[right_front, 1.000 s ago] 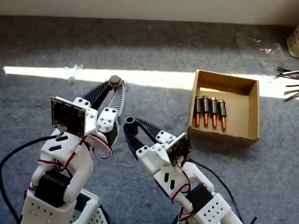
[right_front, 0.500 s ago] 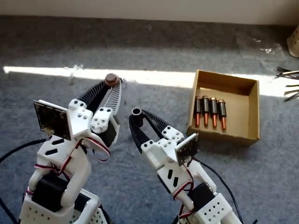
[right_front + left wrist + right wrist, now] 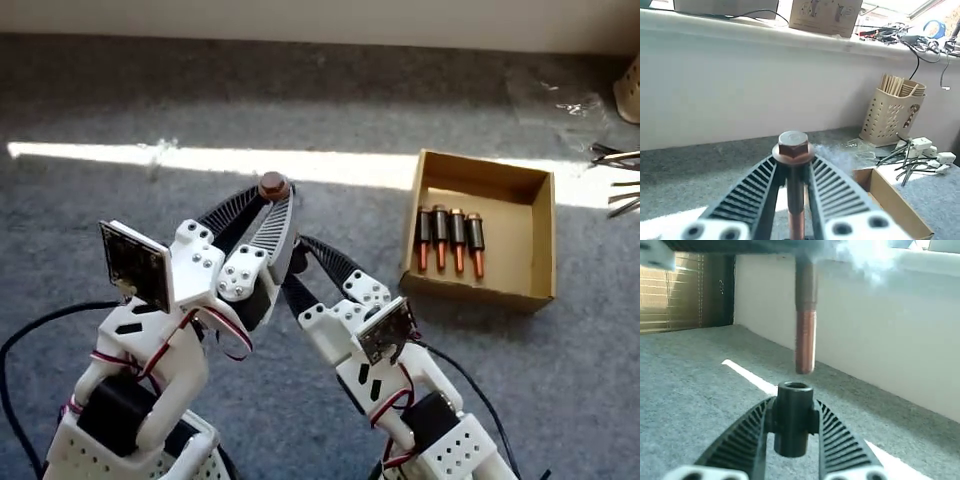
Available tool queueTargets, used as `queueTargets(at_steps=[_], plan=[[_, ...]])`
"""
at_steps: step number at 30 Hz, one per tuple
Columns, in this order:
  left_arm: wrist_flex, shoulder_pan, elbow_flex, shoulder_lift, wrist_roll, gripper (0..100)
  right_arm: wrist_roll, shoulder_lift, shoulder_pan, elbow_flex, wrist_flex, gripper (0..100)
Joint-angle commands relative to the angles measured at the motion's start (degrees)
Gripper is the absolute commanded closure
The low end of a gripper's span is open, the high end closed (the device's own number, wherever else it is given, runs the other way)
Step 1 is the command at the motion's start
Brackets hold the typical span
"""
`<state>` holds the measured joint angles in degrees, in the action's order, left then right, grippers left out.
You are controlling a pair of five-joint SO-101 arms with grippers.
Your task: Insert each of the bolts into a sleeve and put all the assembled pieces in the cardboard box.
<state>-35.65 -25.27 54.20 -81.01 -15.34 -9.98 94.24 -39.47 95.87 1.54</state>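
High view: grey carpet (image 3: 120,100), sunlit strip (image 3: 340,166) | left pincer (image 3: 794,165) grips bolt (image 3: 793,149) | right pincer (image 3: 793,412) grips sleeve (image 3: 792,422)

**Bolt swings in over the sleeve**

The left gripper (image 3: 272,196) first drifts away from the cardboard box (image 3: 478,288), then carries the bolt (image 3: 273,185) back toward it, ending nearer the box than a second ago. The right gripper (image 3: 792,407) brings its sleeve (image 3: 792,416) closer to the box too and now sits beneath the left gripper. The bolt's copper tip now hangs just above the sleeve's open mouth
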Motion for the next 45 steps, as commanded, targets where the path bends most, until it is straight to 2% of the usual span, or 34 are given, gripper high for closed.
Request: queueTargets(at_steps=[1,18,23,38,45], plan=[[1.6,-1.1,0.8,-0.8,-0.2,99,-1.9,0.5,-0.3,7.2,-1.4,99.5],[1.7,-0.7,0.9,-0.9,-0.1,99,-1.7,0.5,1.4,7.0,-1.2,99.5],[1.7,-0.8,1.1,-0.9,3.8,99,4.1,0.6,1.5,7.0,-1.2,99.5],[1.8,-1.2,1.5,-0.7,4.4,99,2.8,0.6,1.5,7.0,-1.5,99.5],[9.9,-0.8,8.2,-0.8,4.3,99,2.7,0.6,1.5,6.9,-1.6,99.5]])
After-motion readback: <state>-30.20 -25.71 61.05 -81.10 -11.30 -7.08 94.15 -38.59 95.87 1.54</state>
